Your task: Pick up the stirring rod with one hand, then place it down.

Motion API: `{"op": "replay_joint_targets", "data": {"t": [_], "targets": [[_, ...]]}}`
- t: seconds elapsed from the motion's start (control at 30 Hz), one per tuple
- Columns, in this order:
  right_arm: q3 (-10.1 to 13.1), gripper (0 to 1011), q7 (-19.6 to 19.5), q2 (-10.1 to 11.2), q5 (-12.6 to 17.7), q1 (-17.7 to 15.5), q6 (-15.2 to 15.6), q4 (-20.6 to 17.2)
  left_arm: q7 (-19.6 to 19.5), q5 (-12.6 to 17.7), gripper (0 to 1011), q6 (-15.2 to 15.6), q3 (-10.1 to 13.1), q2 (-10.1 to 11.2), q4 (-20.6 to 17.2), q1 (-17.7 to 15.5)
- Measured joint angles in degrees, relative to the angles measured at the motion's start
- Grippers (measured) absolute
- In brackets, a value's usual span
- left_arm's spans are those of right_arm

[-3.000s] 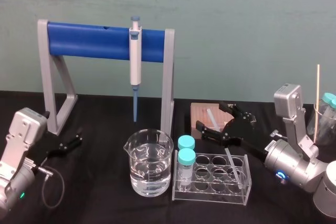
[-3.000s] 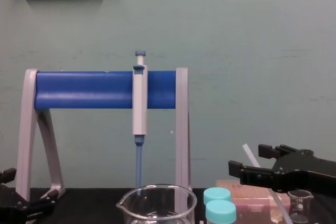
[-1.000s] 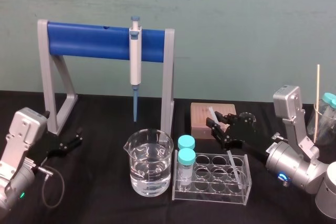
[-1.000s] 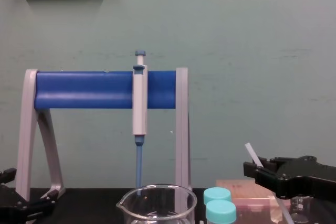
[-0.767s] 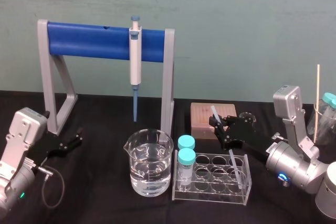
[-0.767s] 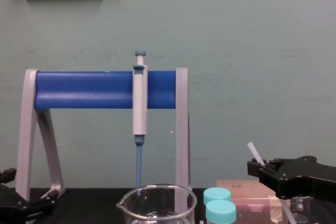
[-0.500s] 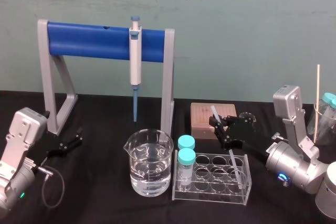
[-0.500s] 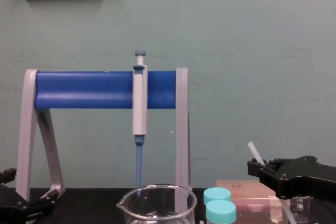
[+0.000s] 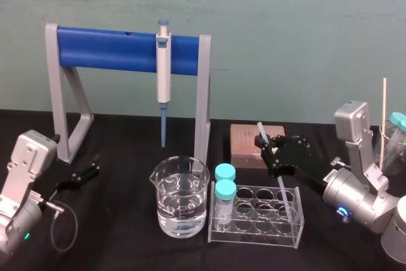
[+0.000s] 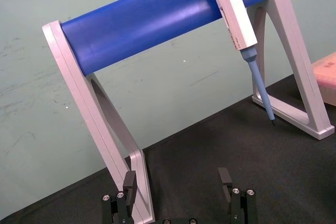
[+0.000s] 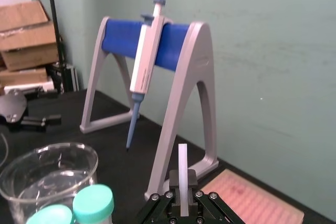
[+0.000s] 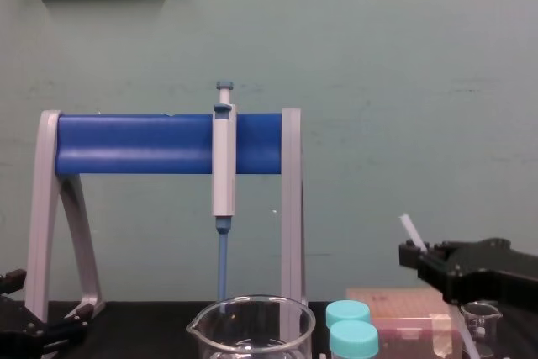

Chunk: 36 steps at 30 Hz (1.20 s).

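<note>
The stirring rod (image 9: 260,131) is a thin whitish translucent rod, tilted, with its lower part down among the cells of the clear tube rack (image 9: 256,215). My right gripper (image 9: 270,152) is shut on it a little below its top end. In the right wrist view the rod (image 11: 181,166) stands straight up between the closed fingers. From the chest view its tip (image 12: 411,230) sticks out above the black right gripper (image 12: 418,260). My left gripper (image 10: 177,186) is open and holds nothing, low at the left near the stand's foot (image 9: 87,172).
A grey stand with a blue bar (image 9: 127,50) holds a blue-tipped pipette (image 9: 163,74). A large beaker of water (image 9: 180,196) sits left of the rack, which carries two teal-capped tubes (image 9: 224,190). A pinkish block (image 9: 247,138) lies behind the gripper. A wooden stick (image 9: 383,118) stands at far right.
The right gripper's fingers have closed onto the stirring rod, and gripper and rod have shifted slightly up and to the right. The left arm has stayed put.
</note>
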Motion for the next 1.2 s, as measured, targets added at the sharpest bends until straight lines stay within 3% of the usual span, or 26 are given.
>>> {"op": "replay_joint_targets", "data": {"t": [0.8,0.97,1.2], "targets": [[5.5,67,1.1,-2.2,3.6,-1.2,-10.0,-2.5,0.0,0.0,1000,0.0,0.0,0.0,0.0,0.0],[6.2,67,1.4,-2.4,2.5,-1.6,-14.1,-2.8,0.0,0.0,1000,0.0,0.0,0.0,0.0,0.0],[7.2,67,0.3,-2.6,-1.9,-2.9,-20.0,-2.9,0.0,0.0,1000,0.0,0.0,0.0,0.0,0.0]]}}
